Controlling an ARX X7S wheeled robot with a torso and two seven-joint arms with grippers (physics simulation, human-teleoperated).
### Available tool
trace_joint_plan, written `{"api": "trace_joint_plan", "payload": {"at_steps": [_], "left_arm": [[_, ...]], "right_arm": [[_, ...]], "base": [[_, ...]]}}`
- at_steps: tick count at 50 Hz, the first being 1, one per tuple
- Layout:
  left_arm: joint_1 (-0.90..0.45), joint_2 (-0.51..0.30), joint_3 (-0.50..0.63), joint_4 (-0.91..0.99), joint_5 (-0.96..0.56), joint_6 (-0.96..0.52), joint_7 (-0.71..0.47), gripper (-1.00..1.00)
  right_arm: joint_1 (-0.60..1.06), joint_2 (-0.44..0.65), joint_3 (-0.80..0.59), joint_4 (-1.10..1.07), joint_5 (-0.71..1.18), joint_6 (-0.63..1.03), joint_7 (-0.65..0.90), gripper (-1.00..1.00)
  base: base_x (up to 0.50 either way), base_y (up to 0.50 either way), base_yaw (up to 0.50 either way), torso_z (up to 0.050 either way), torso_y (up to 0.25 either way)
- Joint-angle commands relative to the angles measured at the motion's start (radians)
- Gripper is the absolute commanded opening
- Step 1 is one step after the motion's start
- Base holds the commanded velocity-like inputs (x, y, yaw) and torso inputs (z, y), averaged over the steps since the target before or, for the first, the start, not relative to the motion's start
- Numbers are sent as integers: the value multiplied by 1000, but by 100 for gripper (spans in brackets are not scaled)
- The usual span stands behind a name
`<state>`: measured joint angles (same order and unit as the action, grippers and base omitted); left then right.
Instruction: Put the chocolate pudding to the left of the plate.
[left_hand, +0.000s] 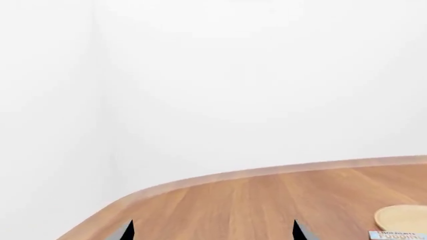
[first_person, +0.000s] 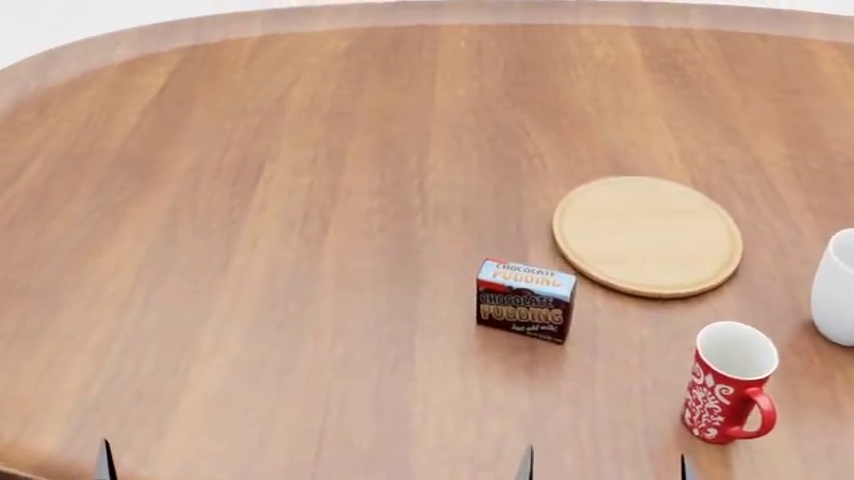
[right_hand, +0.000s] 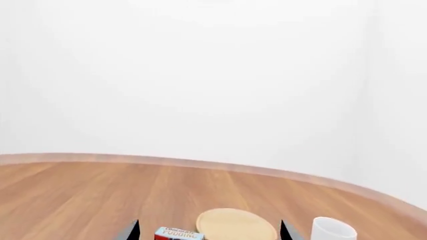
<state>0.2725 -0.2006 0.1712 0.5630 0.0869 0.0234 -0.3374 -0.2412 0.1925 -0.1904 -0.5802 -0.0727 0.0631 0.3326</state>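
Both grippers hung spread and empty; I judged my right gripper (right_hand: 209, 229) must first reach the chocolate pudding (first_person: 525, 300) near-left of the plate (first_person: 649, 236).

- A wooden table (first_person: 267, 250) with warm brown grain and a rounded, paler edge filled most of the head view.
- A red mug (first_person: 727, 383) with white swirl patterns and a white inside stood upright near the table's front right, its handle turned toward the right.
- A white mug (first_person: 837, 287) stood just behind and to the right of the red one, cut off by the picture's right edge; the two were near each other but not touching.
- Plain white walls (right_hand: 200, 75) rose behind the table in both wrist views, meeting at a corner.
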Motion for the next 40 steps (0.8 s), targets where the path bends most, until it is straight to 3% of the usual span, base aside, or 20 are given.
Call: {"api": "trace_joint_plan", "payload": {"at_steps": [1,40], "left_arm": [[-1,-9,2,8,-12,-3,-7,100],[-25,-30,14,-22,-43,-18,-23,100]], "right_arm": [[-6,9,-14,-18,-6,8,7,100],[12,31,-32,0,7,21,27,100]], "base": [[207,0,0,0,0],[214,0,0,0,0]]}}
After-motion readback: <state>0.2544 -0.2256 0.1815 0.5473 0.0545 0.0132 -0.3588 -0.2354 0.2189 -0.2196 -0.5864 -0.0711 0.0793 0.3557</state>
